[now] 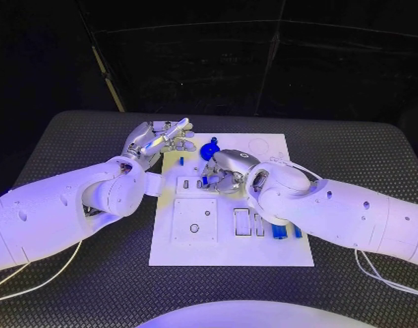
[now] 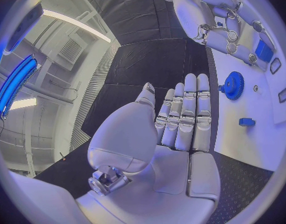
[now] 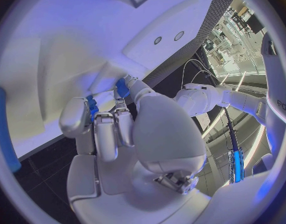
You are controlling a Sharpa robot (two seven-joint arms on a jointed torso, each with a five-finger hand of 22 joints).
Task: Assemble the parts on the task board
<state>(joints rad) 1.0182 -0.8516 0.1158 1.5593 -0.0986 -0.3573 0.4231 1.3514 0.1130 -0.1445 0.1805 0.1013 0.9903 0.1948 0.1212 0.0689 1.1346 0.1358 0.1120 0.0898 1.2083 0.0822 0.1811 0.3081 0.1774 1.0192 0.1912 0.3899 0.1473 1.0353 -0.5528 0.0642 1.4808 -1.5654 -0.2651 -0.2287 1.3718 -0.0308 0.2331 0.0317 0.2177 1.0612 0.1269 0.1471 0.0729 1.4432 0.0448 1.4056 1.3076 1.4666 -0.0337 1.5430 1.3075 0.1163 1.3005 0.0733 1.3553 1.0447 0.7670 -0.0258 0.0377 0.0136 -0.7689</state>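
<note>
My right hand [image 1: 231, 167] pinches a small blue part [image 3: 92, 107] over the middle of the task board [image 1: 268, 256], nearest the slots there, while my left hand [image 1: 158, 140] rests flat and empty at the board's upper-left edge, the blue gear [image 1: 209, 150] lying between them.

I see the white task board [image 1: 231, 249] lying flat mid-table; a blue gear [image 1: 209, 149] sits near its far edge, small blue parts [image 1: 285, 232] in near-right slots.
</note>
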